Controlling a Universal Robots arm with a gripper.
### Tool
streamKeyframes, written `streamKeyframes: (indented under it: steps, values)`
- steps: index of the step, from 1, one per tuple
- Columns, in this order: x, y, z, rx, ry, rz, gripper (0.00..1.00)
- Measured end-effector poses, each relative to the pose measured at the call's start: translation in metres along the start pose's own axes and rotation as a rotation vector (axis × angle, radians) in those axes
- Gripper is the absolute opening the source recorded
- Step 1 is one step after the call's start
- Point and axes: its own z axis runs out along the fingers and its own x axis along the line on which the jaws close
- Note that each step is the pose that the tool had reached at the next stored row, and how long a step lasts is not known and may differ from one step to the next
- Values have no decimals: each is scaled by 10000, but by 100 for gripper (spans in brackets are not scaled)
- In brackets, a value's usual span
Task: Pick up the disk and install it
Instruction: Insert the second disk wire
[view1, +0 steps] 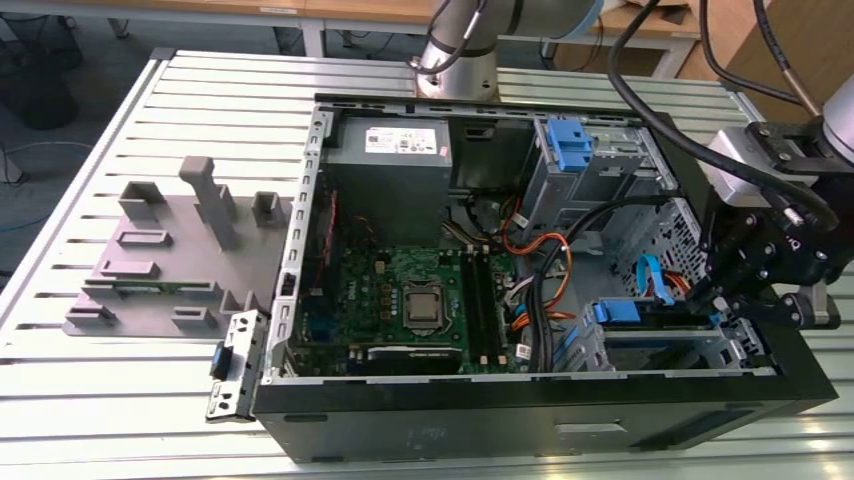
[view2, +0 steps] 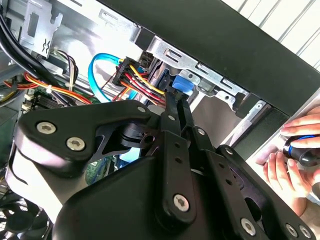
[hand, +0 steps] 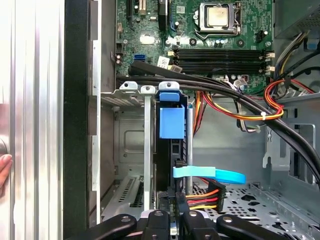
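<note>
The computer case (view1: 534, 410) lies on its side on the slatted table (view1: 80, 400) with the side panel removed, which gives access from above to the drive cage (view1: 667, 345) at the front corner of the case. The disk (hand: 170, 150) stands on edge in a bay of that cage, its blue plastic tab (hand: 171, 122) facing the motherboard (view1: 400, 300); it appears seated or nearly seated. The gripper (hand: 172, 217) sits at the rear end of the disk, beside the power connector (hand: 205, 197) and the blue data cable (hand: 215, 175). Its fingers (view2: 176, 120) are drawn narrow, close together against the disk edge; whether they clamp it cannot be told. A person's hand (view2: 295, 150) rests outside the case.
</note>
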Motion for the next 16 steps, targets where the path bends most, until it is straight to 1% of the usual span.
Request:
streamKeyframes:
  steps: [8,10,11,14,16]
  values:
    - [0,0,3,0,-5,0,17]
    - [0,0,3,0,-4,0,18]
    - [0,0,3,0,-4,0,24]
    - [0,0,4,0,-1,0,24]
    - [-2,0,17,0,-3,0,24]
